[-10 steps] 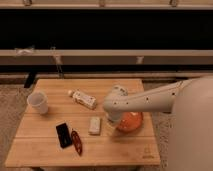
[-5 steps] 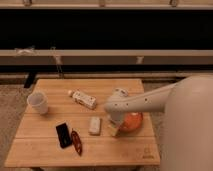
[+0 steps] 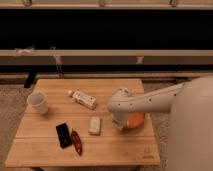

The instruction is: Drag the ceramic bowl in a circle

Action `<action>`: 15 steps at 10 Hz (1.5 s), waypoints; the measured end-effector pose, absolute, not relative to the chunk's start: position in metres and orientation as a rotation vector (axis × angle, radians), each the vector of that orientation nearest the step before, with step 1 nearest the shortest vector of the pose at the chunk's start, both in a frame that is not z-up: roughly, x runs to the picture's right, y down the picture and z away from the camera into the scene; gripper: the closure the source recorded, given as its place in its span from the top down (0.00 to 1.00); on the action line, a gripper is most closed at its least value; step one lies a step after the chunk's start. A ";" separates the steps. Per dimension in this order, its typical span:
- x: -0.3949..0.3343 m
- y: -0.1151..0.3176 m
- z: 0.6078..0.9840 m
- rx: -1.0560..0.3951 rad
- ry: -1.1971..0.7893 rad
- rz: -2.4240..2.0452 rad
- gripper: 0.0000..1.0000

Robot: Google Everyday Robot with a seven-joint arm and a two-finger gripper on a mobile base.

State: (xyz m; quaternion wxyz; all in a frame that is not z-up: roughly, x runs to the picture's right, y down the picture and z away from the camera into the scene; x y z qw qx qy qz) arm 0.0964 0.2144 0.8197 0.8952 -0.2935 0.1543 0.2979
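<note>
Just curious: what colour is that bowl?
Orange-red ceramic bowl, camera view; gripper at its rim.

Wooden table bears cup, bottle, black device, perhaps a packet beside the end effector.

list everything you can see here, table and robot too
table: one, light wood, centre
ceramic bowl: one, orange-red, right side of table
cup: one, white, left side of table
bottle: one, white, lying down, back middle
small block: one, pale, left of the bowl
flat object: one, black, front left
slim object: one, red-brown, beside the black one
arm: one, white, from the right
gripper: one, white, at the bowl's left edge
</note>
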 end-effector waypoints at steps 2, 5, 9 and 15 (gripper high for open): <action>0.110 0.208 0.820 -0.600 0.334 0.616 0.00; 0.127 0.185 0.834 -0.590 0.339 0.607 0.00; 0.114 0.145 0.865 -0.576 0.311 0.550 0.00; 0.029 0.111 0.895 -0.571 0.198 0.392 0.00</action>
